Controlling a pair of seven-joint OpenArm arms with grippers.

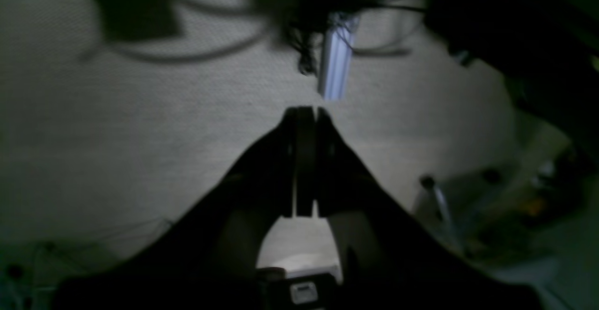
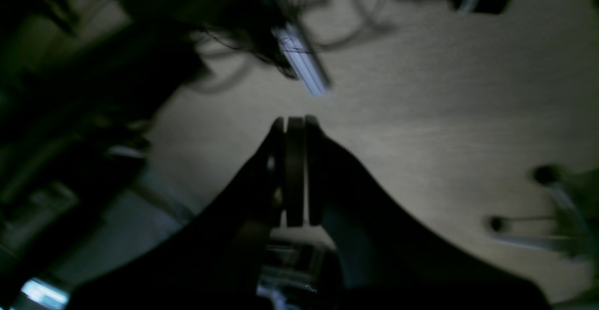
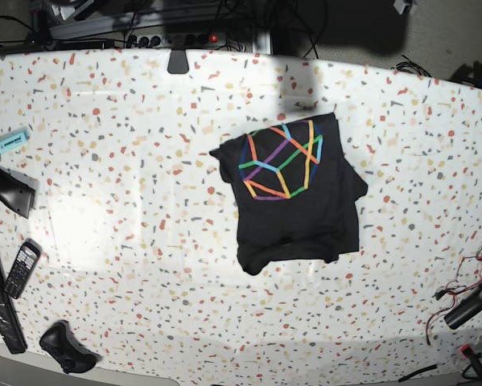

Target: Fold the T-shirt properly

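On the far left of the base view sit a highlighter (image 3: 9,142), a calculator (image 3: 21,268) and a dark mouse-like lump (image 3: 63,347), all well apart from the work, so they pose little risk. Right of centre on the speckled table (image 3: 128,201) lies the T-shirt (image 3: 293,193), already folded into a rough rectangle with its rainbow print up; the lower edge curls and a flap juts out at the right side. Neither arm shows in this view. In the wrist views the right claw (image 2: 295,121) and the left claw (image 1: 305,109) are both clenched on nothing, raised and pointing away from the cloth at a pale surface. The fold looks close to done, but uneven; a further tuck at the right flap could drag the whole stack and open the layers, since nothing pins it. At the lower right, loose cables (image 3: 466,289) near the table edge could snag an arm coming down.
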